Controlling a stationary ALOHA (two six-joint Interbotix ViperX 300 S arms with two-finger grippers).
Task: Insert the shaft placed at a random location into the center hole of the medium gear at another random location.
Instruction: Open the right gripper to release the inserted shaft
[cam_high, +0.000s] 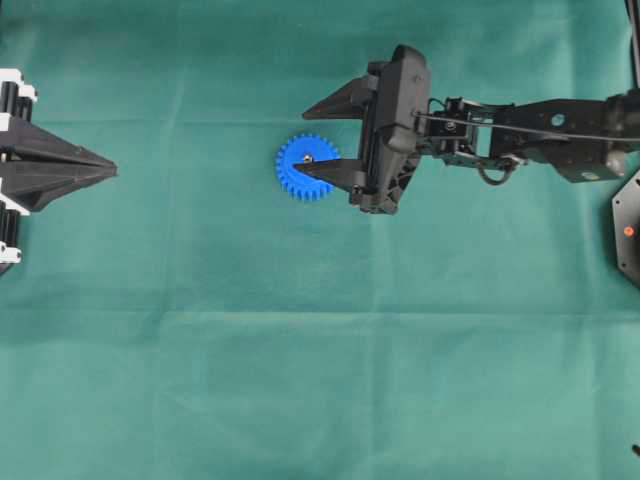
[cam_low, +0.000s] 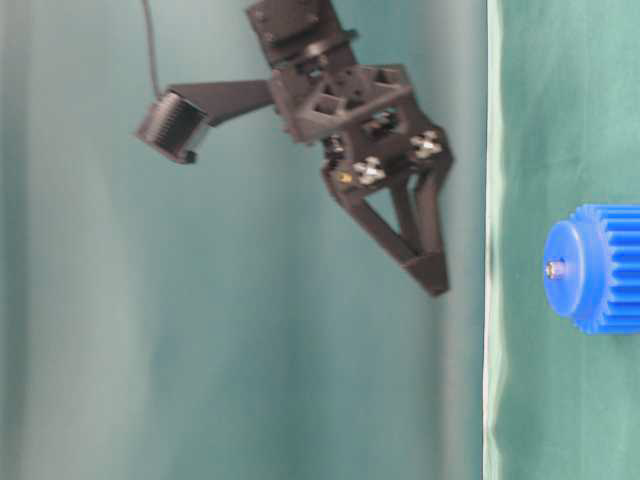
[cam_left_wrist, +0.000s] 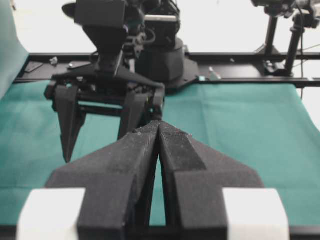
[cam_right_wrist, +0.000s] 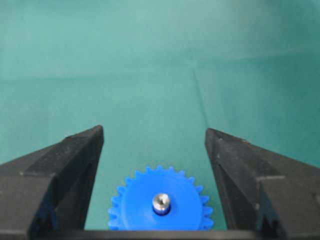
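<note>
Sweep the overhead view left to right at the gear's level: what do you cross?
Left gripper, shut, at the left edge → bare green cloth → blue medium gear with the shaft in its center hole → right gripper, jaws open → its black arm.

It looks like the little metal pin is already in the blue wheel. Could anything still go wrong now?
Possibly. The right gripper is open, but in the overhead view one finger overlaps the medium gear, so a low sideways move might nudge it. The shaft stands proud of the hub; whether it is seated fully cannot be told, and a knock could tip it. The gear lies loose on the green cloth, so it may slide.
</note>
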